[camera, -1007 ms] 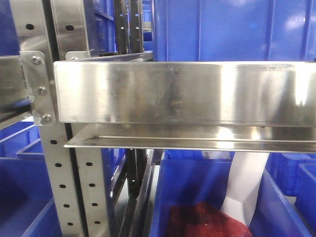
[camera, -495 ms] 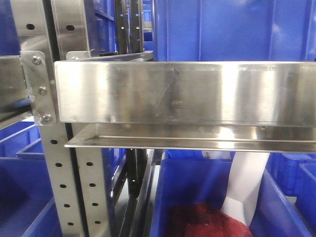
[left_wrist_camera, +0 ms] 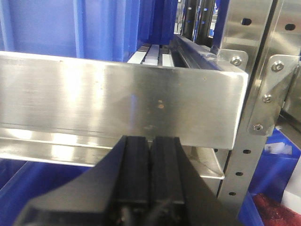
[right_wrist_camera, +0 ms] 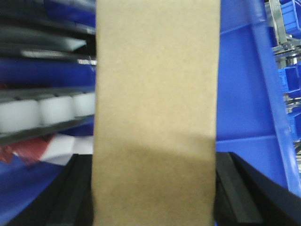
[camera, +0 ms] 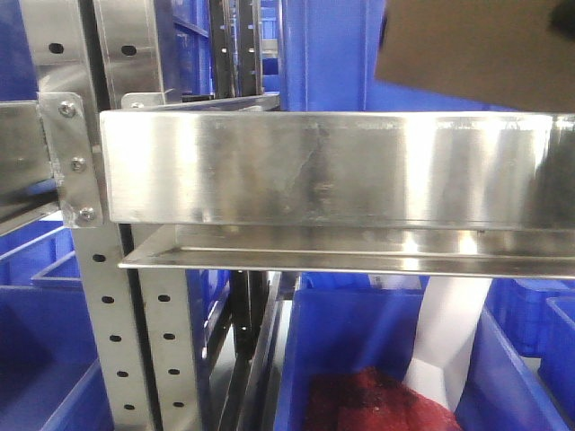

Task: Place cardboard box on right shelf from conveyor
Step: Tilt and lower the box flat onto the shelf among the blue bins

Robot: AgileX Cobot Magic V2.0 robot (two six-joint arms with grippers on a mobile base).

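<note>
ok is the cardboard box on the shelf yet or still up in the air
Still in the air. The cardboard box hangs above the shelf's front lip, with blue bin showing between them, and the right gripper clamps its sides.

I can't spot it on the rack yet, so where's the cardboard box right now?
The cardboard box is clamped in the right gripper; in the front view it hangs at top right, above the right shelf lip, before a blue bin.

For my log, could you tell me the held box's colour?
Plain tan cardboard box, clearest in the right wrist view.
</note>
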